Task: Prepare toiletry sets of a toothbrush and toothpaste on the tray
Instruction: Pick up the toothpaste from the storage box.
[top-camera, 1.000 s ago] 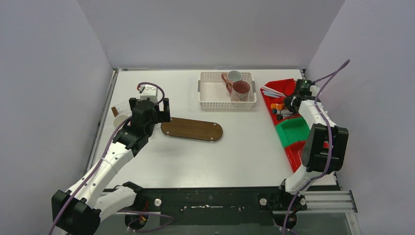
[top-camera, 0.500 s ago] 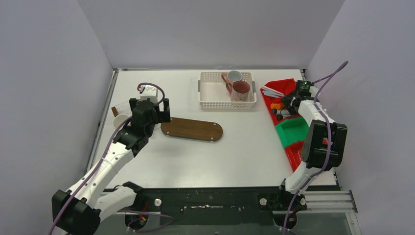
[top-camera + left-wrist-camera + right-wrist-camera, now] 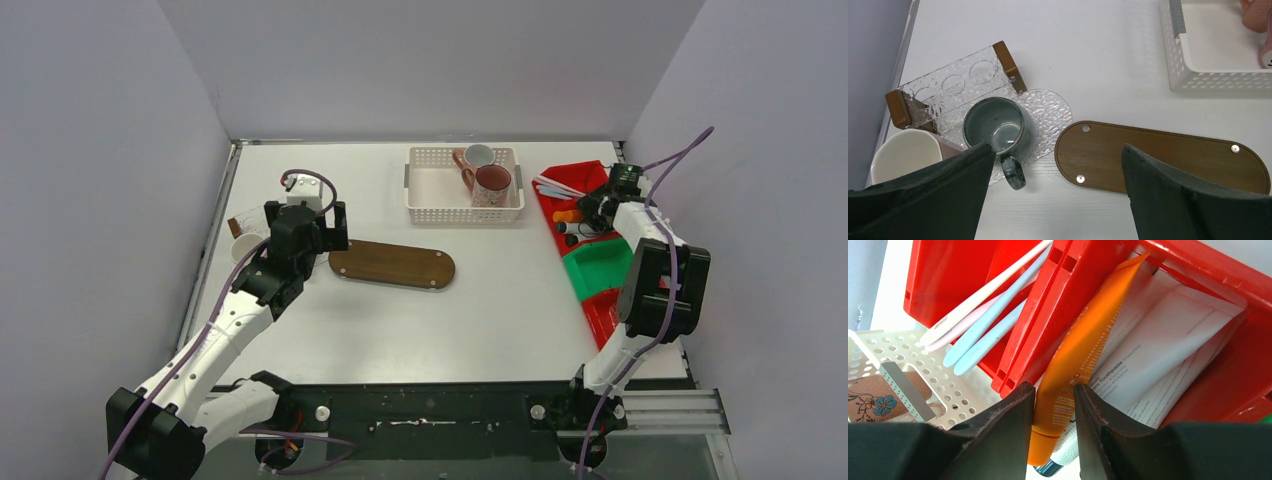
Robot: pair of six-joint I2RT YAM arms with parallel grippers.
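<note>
White table (image 3: 400, 320) — grey walls (image 3: 430, 60) on three sides.

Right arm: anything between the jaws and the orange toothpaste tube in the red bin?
Nothing visible. The right jaws straddle the orange toothpaste tube in the red bin. A white tube lies against its right side, and the toothbrushes sit beyond a divider. Whether the jaws pinch it yet is unclear.

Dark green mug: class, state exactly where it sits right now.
Left wrist view, left side of the table: the dark green mug stands upright on the clear textured tray, between the white cup and the wooden oval board.
</note>
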